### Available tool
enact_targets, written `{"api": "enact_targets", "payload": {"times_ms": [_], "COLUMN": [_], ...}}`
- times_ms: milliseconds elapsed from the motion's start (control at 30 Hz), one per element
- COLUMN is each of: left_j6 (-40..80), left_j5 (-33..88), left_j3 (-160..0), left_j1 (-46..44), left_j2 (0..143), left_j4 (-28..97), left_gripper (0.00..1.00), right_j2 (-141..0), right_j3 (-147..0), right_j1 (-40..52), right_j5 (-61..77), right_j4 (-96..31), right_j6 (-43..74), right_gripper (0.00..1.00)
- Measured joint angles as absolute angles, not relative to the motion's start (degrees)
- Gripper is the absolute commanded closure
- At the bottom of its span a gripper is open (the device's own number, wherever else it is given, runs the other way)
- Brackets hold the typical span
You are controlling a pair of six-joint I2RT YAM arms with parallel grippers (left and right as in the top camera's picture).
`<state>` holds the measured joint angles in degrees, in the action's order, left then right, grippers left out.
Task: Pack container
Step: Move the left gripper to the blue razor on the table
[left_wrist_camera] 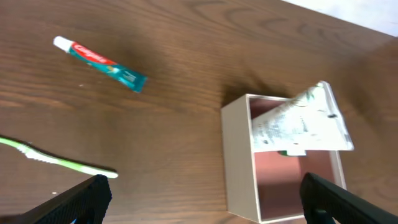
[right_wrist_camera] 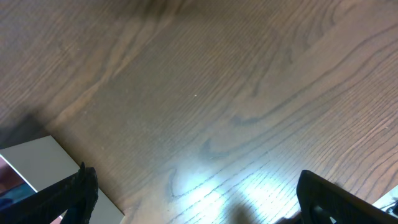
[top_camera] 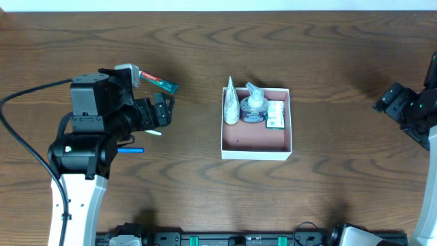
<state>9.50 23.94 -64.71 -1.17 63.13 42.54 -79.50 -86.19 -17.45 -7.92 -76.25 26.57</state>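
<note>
The container (top_camera: 256,140) is seen at the middle of the wooden surface (top_camera: 328,55), with a white tube (top_camera: 231,102), a pump bottle (top_camera: 254,106) and a small packet (top_camera: 276,114) lined along its far wall. Both end effectors, left (left_wrist_camera: 205,182) and right (right_wrist_camera: 196,177), are spread wide, with nothing gripped. A toothpaste tube (left_wrist_camera: 99,62) and a green toothbrush (left_wrist_camera: 56,158) are seen outside it, near the left one.

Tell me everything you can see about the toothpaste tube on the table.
The toothpaste tube is small, with a white cap, a red band and a teal crimped end. It looks like soft plastic and is capped. It lies flat on the wooden table, outside the container and apart from the green toothbrush. Nothing touches it.
</note>
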Motion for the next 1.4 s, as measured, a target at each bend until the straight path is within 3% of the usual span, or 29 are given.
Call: {"api": "enact_targets", "payload": {"times_ms": [467, 733, 1033, 1400], "left_j6": [16.64, 28.62, 44.18, 50.19], "left_j5": [25.04, 16.38, 2.68, -0.34], "left_j3": [-64.71, -64.71, -64.75, -64.75], "left_j1": [-0.86, 5.08, 12.27, 12.36], "left_j2": [63.59, 67.18, 74.02, 81.82], "left_j4": [44.53, 45.25, 55.96, 56.53], "left_gripper": [0.02, 0.02, 0.00, 0.01], "right_j2": [-79.50, -79.50, -79.50, -79.50], "right_j3": [-86.19, -86.19, -86.19, -86.19], "right_j1": [-17.45, -17.45, -17.45, -17.45], "right_j5": [-7.92, -7.92, -7.94, -7.94], "right_j4": [-76.23, -76.23, -76.25, -76.25], "right_j6": [26.57, 26.57, 26.57, 26.57], "right_gripper": [0.01, 0.01, 0.01, 0.01]}}
